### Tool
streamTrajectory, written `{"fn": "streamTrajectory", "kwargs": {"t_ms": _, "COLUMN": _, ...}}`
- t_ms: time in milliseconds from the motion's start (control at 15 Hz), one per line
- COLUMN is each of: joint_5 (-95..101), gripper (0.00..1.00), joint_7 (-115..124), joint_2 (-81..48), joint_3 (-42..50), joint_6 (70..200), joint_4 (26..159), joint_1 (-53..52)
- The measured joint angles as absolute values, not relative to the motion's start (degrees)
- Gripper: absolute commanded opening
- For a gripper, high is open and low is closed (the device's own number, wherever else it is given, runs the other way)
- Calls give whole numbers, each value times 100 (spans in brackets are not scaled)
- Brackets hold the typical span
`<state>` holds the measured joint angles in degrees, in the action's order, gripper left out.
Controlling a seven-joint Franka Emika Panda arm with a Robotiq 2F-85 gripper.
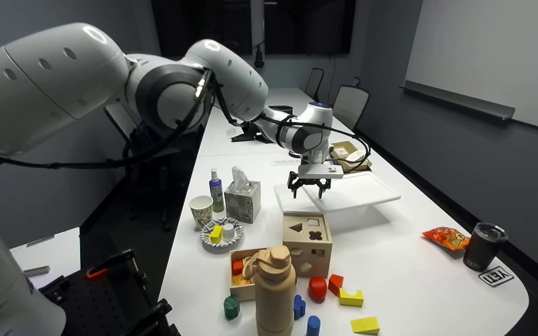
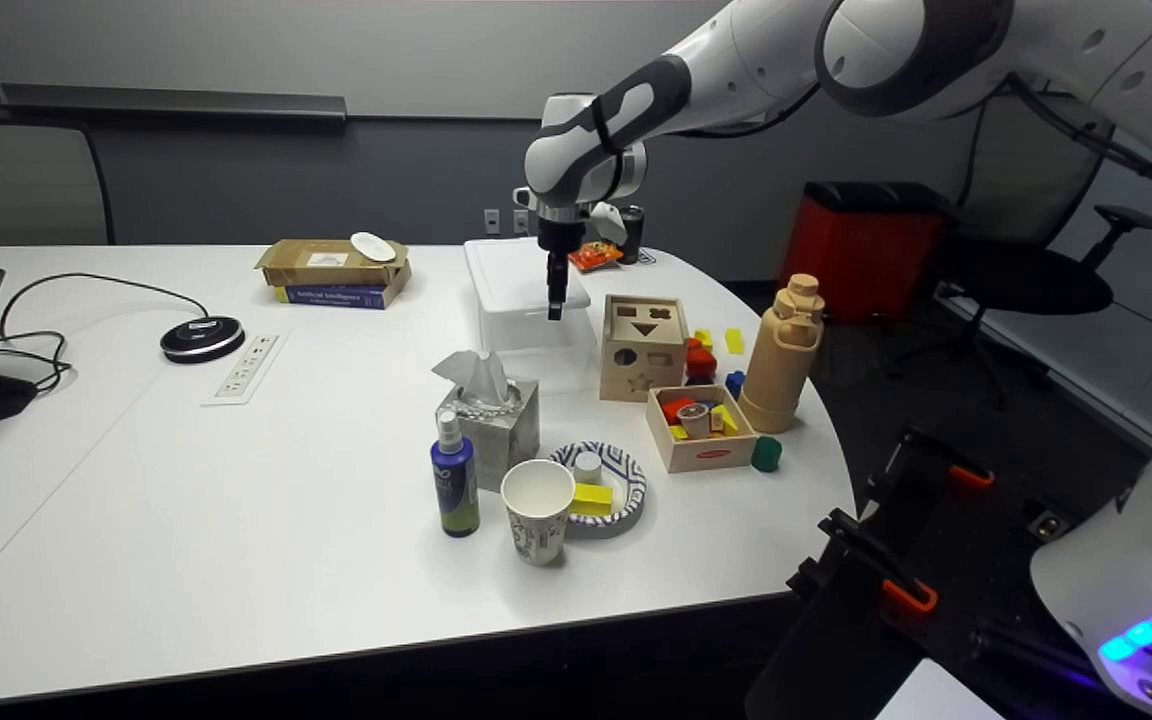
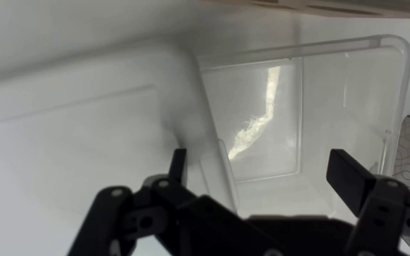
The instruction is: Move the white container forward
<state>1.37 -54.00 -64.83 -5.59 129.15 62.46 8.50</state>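
White container (image 1: pixel 357 189), beneath the claw (image 1: pixel 307 195), fingers (image 3: pixel 349 181) apart

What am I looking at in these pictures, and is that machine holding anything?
The white machine is a robot arm; its hand, the gripper, has two fingers. Two pictures come from cameras outside the robot; another comes from its wrist, looking past the fingers. On the table, a white lid shows, with the open part of a clear bin beside it. Also there: a wooden box, toy blocks, tissue box, spray bottle, cup and tan bottle. The fingers are spread, and nothing appears gripped.
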Motion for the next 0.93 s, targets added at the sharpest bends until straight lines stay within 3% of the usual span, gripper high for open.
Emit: {"fn": "streamTrajectory", "kwargs": {"t_ms": 933, "joint_5": 131, "gripper": 100, "joint_7": -5391, "joint_2": -6708, "joint_3": -559, "joint_6": 12596, "joint_4": 5861, "joint_1": 848}}
